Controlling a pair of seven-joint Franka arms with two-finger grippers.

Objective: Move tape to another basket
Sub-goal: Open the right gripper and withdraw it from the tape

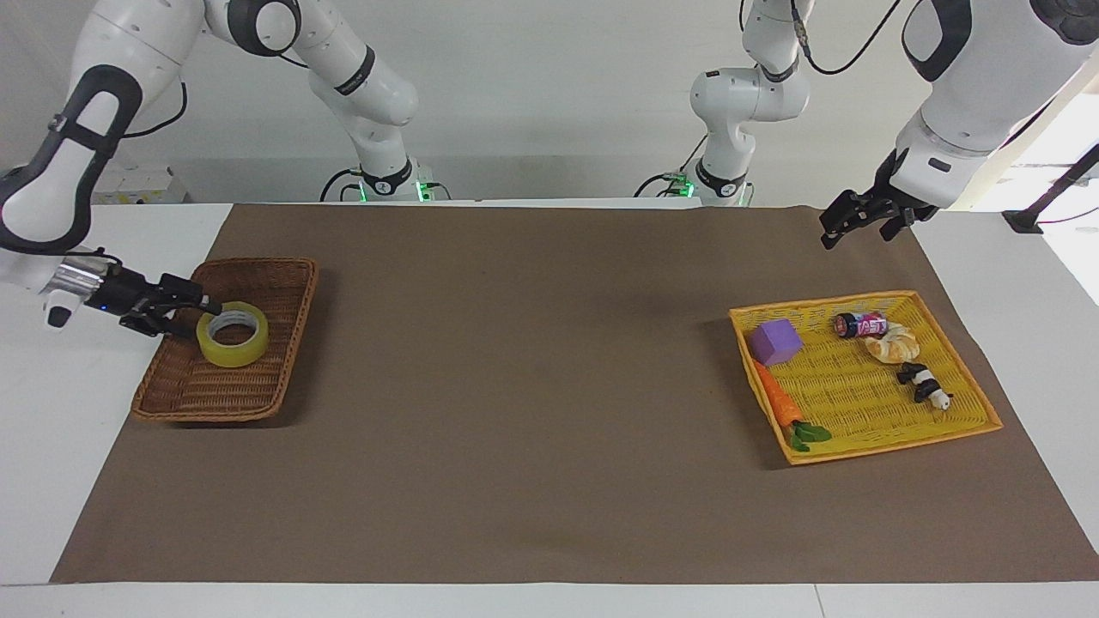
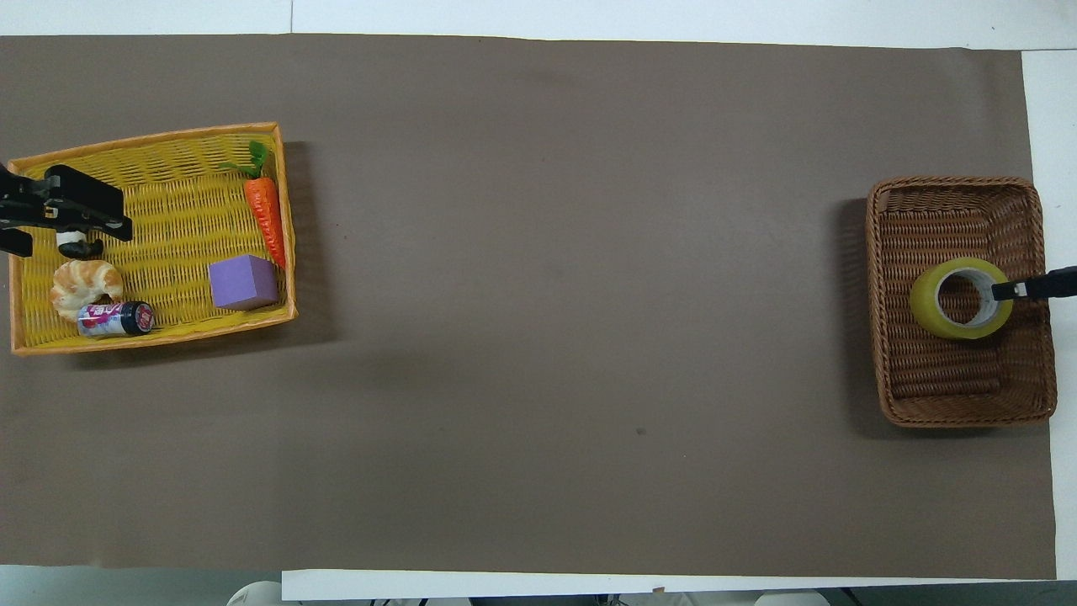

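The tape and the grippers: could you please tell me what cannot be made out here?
1. Overhead view: the right gripper is cut off by the picture's edge; only its tip shows beside the tape.
2. Facing view: whether it touches the tape is too small to tell.
3. Overhead view: the left gripper, over the yellow tray, hides most of the panda toy.

- We see the tape (image 1: 232, 334) (image 2: 961, 298), a translucent yellow roll with a white core, lying flat inside the basket.
- We see the basket (image 1: 283, 365) (image 2: 942, 396), brown rectangular wicker, at the right arm's end of the table.
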